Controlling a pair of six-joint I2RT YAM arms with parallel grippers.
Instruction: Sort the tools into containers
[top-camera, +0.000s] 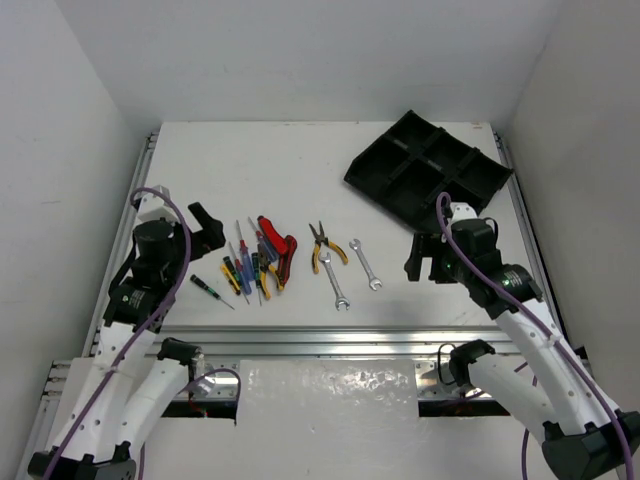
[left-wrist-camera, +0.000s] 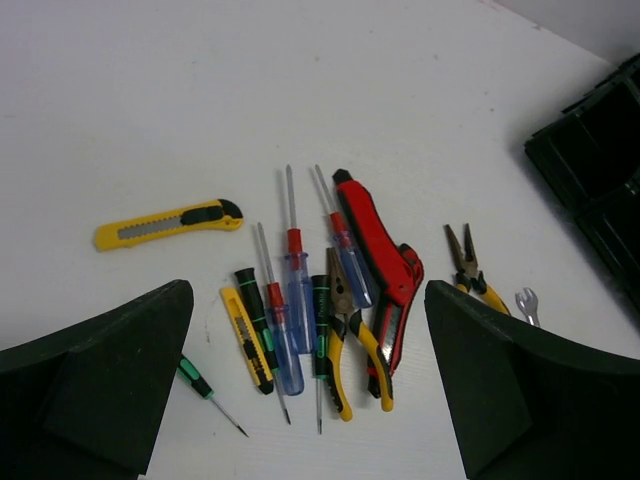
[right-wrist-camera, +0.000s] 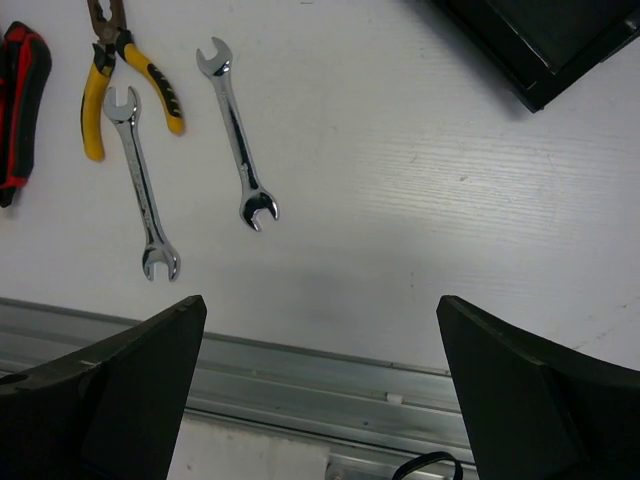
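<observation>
Two claws: the left claw (top-camera: 210, 228) and the right claw (top-camera: 427, 266) both hang over the desk (top-camera: 280, 160), fingers spread wide, nothing between them.
Landmark: the black tray (top-camera: 470, 180), its compartments bare as far as they show.
Right claw place: just on the near side of the tray, not touching it.
Left claw place: well apart from the tray, above the far end of the row of tools.
Nearest the tray: one wrench (right-wrist-camera: 238, 140), with a second wrench (right-wrist-camera: 143, 180) beside it, the two apart.
Next out from the tray: yellow-handled pliers (right-wrist-camera: 120, 70), just beside the second wrench.
Farthest from the tray: a heap of red-and-black pliers (left-wrist-camera: 380, 250), screwdrivers (left-wrist-camera: 297, 290), another yellow pair of pliers (left-wrist-camera: 350, 340) and box cutters (left-wrist-camera: 165, 225).
Count: two wrenches; three pliers; two box cutters; about six screwdrivers, though the heap overlaps, so that figure is not firm.
Wrench handling: likely stiff, slick steel lying flat on the desk. Pinch across the narrow shank at mid-length.
Pliers handling: rubbery grips should hold well, but the hinge may swing. Clamp both handles together near the joint.
Screwdriver handling: probably light, round and apt to roll. Take one by the handle, not the thin shaft.
</observation>
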